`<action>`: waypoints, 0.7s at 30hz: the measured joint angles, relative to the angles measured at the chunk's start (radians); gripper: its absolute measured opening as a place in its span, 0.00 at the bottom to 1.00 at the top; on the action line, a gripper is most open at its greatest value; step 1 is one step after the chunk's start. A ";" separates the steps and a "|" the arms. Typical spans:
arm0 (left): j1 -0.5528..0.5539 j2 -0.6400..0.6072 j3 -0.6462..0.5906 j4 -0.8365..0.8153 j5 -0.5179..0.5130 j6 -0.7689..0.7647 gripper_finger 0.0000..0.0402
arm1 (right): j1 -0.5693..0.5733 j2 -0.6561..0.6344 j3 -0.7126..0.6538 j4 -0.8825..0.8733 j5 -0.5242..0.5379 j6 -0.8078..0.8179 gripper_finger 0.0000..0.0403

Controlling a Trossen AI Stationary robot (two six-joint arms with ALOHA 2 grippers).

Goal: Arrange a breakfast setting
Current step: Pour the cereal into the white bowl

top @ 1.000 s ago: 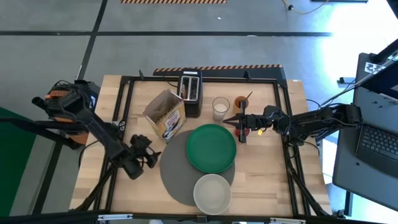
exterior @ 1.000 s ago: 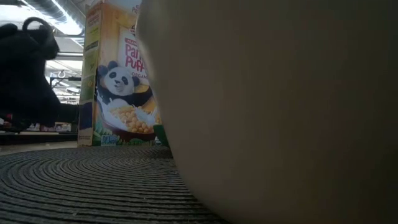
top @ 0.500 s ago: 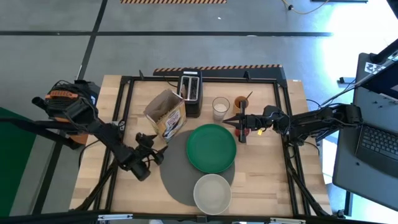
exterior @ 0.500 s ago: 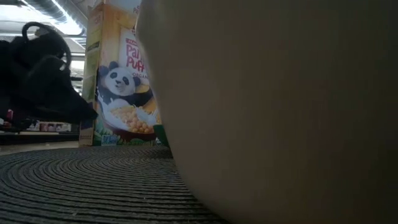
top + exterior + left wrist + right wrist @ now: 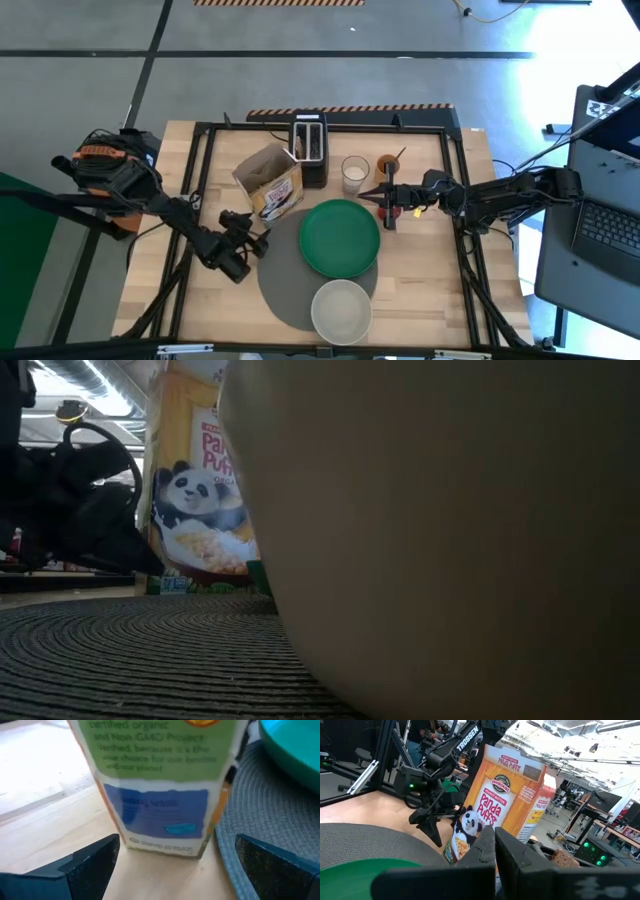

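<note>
**A:** Which arm is working?

**B:** The left gripper (image 5: pixel 244 238). Its fingers are spread wide with nothing in them, and it sits right beside the cereal box (image 5: pixel 270 184) — at about seven o'clock from it.

**A:** How should it grab the box?

**B:** I think it should slide in straight, one finger on each side of the box, and squeeze low down. The box is tall and open on top, so a crooked push could tip it.

**A:** Where should the cereal go?

**B:** Into the pale bowl (image 5: pixel 341 310), I'd guess. It sits on the round grey mat (image 5: pixel 283 268), at six o'clock from the green plate (image 5: pixel 340 237).

**A:** And the right gripper (image 5: pixel 387 205)?

**B:** Clenched tight, waiting at one o'clock from the plate, by the orange cup (image 5: pixel 388 165).

**A:** What's the table (image 5: pixel 430 260) like?

**B:** Pale wood — a black toaster (image 5: pixel 307 147) stands at the back. Past the box I see a big workshop with bright ceiling lights.
</note>
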 joint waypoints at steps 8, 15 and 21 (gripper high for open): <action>0.016 0.000 0.000 -0.063 -0.021 -0.005 0.98 | 0.000 0.000 0.000 0.000 0.000 0.000 0.00; 0.033 0.000 0.000 -0.068 -0.084 0.038 0.98 | 0.000 0.000 0.000 0.000 0.000 0.000 0.00; 0.037 0.000 0.000 -0.067 -0.115 0.055 0.98 | 0.000 0.000 0.000 0.000 0.000 0.000 0.00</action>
